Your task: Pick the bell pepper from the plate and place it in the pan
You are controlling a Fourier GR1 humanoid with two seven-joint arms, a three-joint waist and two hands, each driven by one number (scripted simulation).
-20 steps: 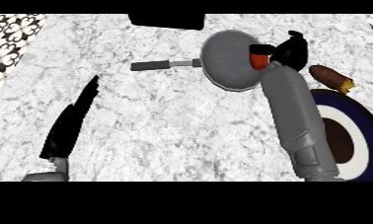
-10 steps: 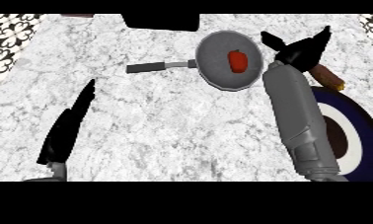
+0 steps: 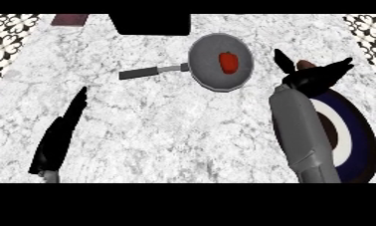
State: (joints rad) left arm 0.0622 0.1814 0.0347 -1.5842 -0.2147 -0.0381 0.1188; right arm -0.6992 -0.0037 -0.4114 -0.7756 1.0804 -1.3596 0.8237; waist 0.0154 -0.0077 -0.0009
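Note:
The red bell pepper [image 3: 228,62] lies inside the grey pan [image 3: 209,73], right of its middle, with the pan's dark handle [image 3: 150,72] pointing left. My right hand [image 3: 311,76] is to the right of the pan, apart from it, fingers spread open and holding nothing. It hovers over the upper edge of the dark blue plate [image 3: 355,131], which my grey forearm [image 3: 301,133] partly hides. My left hand [image 3: 60,135] rests open at the lower left, fingers straight.
A brown object [image 3: 305,64] peeks out behind my right hand's fingers. A black block [image 3: 152,23] sits at the counter's back edge, with a dark red patch [image 3: 70,19] to its left. Patterned wall shows at both upper corners.
My right hand let go of the pepper, which now lies in the pan. The hand has drawn back to the right and down, its fingers spreading. The left hand stayed still.

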